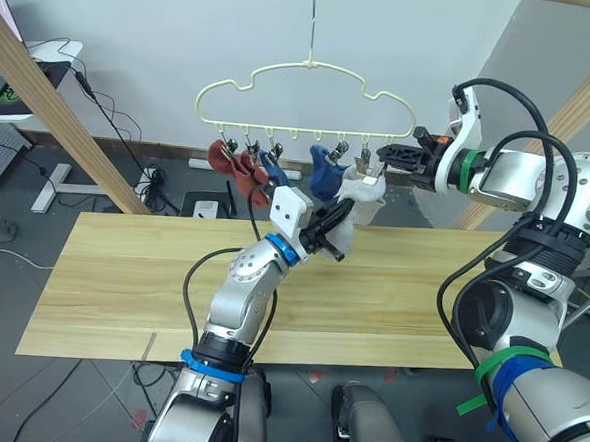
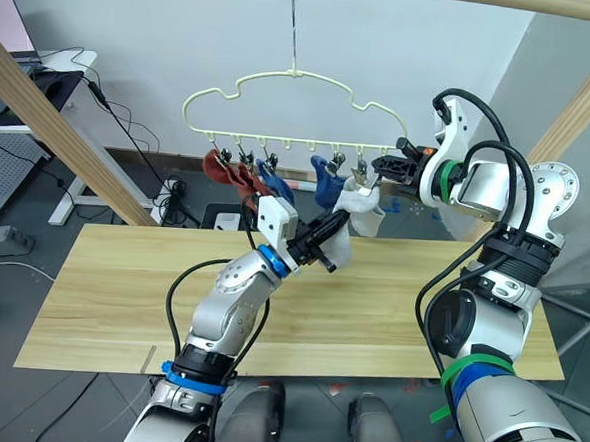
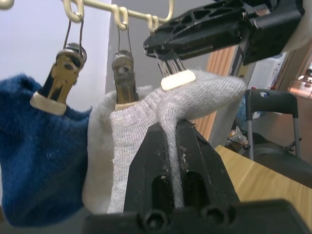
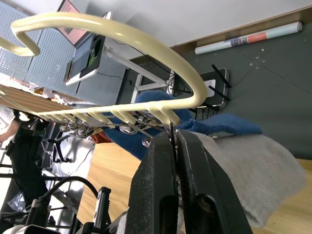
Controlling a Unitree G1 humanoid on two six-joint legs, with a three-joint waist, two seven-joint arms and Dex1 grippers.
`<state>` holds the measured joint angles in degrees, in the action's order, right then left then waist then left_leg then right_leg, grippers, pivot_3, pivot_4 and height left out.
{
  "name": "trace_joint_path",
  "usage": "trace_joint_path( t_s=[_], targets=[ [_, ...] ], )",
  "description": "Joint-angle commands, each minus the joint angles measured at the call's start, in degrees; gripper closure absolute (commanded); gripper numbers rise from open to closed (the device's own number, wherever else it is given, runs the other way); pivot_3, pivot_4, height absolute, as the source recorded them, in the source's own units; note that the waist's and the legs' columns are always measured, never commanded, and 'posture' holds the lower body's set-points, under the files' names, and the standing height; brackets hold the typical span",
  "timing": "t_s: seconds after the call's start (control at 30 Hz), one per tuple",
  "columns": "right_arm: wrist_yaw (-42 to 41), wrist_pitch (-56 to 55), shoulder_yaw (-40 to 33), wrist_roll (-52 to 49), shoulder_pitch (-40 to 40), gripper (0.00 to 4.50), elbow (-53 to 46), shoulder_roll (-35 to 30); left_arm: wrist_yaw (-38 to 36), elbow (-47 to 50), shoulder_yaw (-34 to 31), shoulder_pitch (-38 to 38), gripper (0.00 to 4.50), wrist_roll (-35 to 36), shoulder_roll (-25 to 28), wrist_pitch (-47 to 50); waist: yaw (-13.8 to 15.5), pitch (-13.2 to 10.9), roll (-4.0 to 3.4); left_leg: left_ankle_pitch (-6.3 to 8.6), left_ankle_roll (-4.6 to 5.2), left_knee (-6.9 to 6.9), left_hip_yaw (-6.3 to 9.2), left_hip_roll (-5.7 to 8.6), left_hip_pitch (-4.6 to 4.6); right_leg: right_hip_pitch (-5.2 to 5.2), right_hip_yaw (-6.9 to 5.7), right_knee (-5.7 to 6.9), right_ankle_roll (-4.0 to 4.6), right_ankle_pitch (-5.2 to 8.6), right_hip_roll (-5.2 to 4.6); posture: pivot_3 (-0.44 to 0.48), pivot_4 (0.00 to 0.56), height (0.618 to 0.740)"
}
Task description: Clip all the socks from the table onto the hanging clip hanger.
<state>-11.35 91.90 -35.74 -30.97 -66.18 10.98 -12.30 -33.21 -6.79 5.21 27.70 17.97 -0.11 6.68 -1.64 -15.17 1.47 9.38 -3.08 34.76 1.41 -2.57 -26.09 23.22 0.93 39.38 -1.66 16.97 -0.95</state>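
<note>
Light wood table [image 1: 122,271] runs across the bottom of the head views, and behind it a white wall with cables and a desk corner at the far left.

Nearest up, the left gripper [image 1: 333,228] is raised above the table's back edge, fingers pinched tight on a light grey sock [image 3: 146,131]; the wrist view has the fabric wedged between the two black fingers. How much of the sock hangs below the grip is hard to say, the gripper body covers it.

Just behind that, the clip hanger [image 1: 308,87] hangs by its hook, which is cut off at the top of the frame. From the robot's left along the row: two rust red socks [image 1: 233,162], a blue sock [image 1: 272,167] partly hidden behind the left wrist, another blue sock [image 1: 324,175], then a second grey sock [image 2: 361,200] bunched against the held one, so the two are tough to tell apart.

Right gripper [image 1: 384,153] sits at the hanger's right end, fingers squeezed on the last clip [image 3: 176,77], whose pale tip rests on the top of the held grey sock. Whether that clip is actually biting the fabric, I can't tell.
</note>
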Motion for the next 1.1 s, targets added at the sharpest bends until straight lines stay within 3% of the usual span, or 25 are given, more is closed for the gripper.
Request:
trace_joint_path(
  t_s=[0.03, 0.13, 0.47, 0.5, 0.53, 0.7, 0.83, 0.97, 1.1],
  targets=[
    [0.59, 0.60, 0.05, -1.01, 0.90, 4.50, -1.77, -0.57, -0.14, 1.22, -0.02, 0.84, 4.49, 0.27, -0.45, -1.71, -0.01, 0.00, 0.00, 0.00, 0.00, 0.00, 0.00, 0.00, 0.00, 0.00, 0.00, 0.00, 0.00, 0.00, 0.00, -0.037, 0.261, 0.740],
    [0.50, 0.60, 0.19, -1.72, 1.24, 3.73, -2.14, -0.73, -0.55, 1.50, 0.27, 0.82, 4.50, 0.43, -0.27, -1.68, -0.01, 0.00, 0.00, 0.00, 0.00, 0.00, 0.00, 0.00, 0.00, 0.00, 0.00, 0.00, 0.00, 0.00, 0.00, -0.036, 0.253, 0.740],
    [-0.23, 0.60, -1.15, -3.46, 2.78, 0.17, -6.03, -3.35, -2.59, 0.76, 3.08, 1.94, 4.50, -0.67, 0.87, 1.26, -0.16, 0.00, -0.01, 0.00, 0.00, 0.00, -0.01, -0.01, 0.00, 0.02, 0.00, 0.02, 0.00, 0.00, 0.02, -0.041, 0.245, 0.740],
    [-0.73, 0.60, -0.86, -4.20, 3.75, 0.08, -7.31, -4.22, -2.64, 0.37, 3.62, 1.96, 4.50, -1.26, 1.15, 1.75, -0.06, 0.00, -0.01, 0.00, 0.00, 0.00, -0.01, -0.01, 0.00, 0.02, 0.01, 0.02, 0.00, 0.00, 0.02, -0.046, 0.246, 0.740],
    [-1.31, 0.60, -0.51, -5.10, 5.15, 0.00, -9.31, -5.08, -2.86, -0.19, 4.28, 1.95, 3.95, -1.95, 1.53, 2.10, 0.01, 0.00, -0.01, 0.00, 0.00, 0.00, 0.00, 0.00, -0.02, 0.02, -0.01, 0.00, 0.00, 0.00, 0.02, -0.051, 0.246, 0.740],
    [-5.06, -1.03, 5.36, -6.98, 13.32, 0.00, -19.69, -9.95, -3.07, -1.79, 5.68, 1.59, 2.50, -4.08, 3.04, 3.40, -0.30, 0.00, -0.01, 0.01, 0.01, -0.01, -0.02, 0.00, -0.06, 0.03, 0.02, -0.09, -0.01, 0.00, 0.02, -0.065, 0.249, 0.740],
    [-9.21, -9.57, 15.32, -4.97, 24.60, 0.00, -27.41, -16.45, -3.43, -1.06, 4.97, 0.27, 1.30, -4.55, 5.96, 5.96, -0.60, 0.00, -0.01, 0.01, 0.01, -0.01, -0.01, -0.04, -0.05, 0.03, 0.03, -0.09, -0.01, 0.00, 0.09, -0.058, 0.253, 0.740],
    [-12.37, -21.16, 24.40, -0.44, 35.70, 0.00, -31.65, -21.54, -0.05, 2.76, 0.03, -3.19, 0.02, -3.12, 11.27, 13.74, -1.46, 0.00, -0.01, 0.01, 0.01, -0.01, 0.00, -0.07, -0.02, 0.03, 0.05, -0.10, -0.09, 0.05, 0.13, -0.035, 0.254, 0.740],
    [-12.84, -30.45, 27.73, 3.77, 42.81, 0.00, -31.61, -22.32, 4.48, 8.71, -6.71, -9.42, 0.02, -2.25, 17.23, 23.54, -1.76, -0.01, -0.03, 0.00, 0.01, 0.02, 0.01, -0.11, 0.05, 0.03, 0.07, 0.01, -0.27, 0.15, 0.14, -0.007, 0.255, 0.740]
  ],
)
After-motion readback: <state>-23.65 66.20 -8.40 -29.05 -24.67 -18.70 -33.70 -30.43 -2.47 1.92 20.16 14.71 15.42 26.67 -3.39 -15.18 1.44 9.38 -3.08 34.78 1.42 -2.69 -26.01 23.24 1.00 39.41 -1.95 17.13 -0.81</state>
